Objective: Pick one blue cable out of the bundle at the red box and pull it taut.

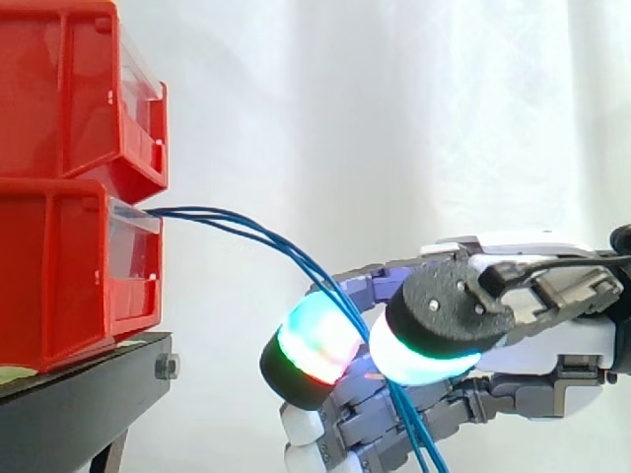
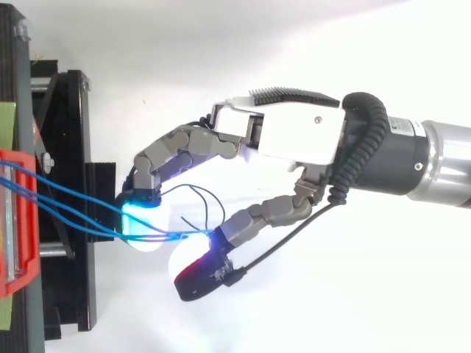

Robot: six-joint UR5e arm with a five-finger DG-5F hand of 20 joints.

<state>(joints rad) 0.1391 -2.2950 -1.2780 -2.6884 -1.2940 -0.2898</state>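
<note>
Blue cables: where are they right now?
In the side view the blue cables leave the lower red bin at left, arc right and downward, and pass between the glowing pads of the hand, whose fingers curl round them.

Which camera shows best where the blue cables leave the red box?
The side view: the blue cables leave the lower red box at its front and arc down to the hand. The top view shows them from above, fanning from the box's rim.
</note>
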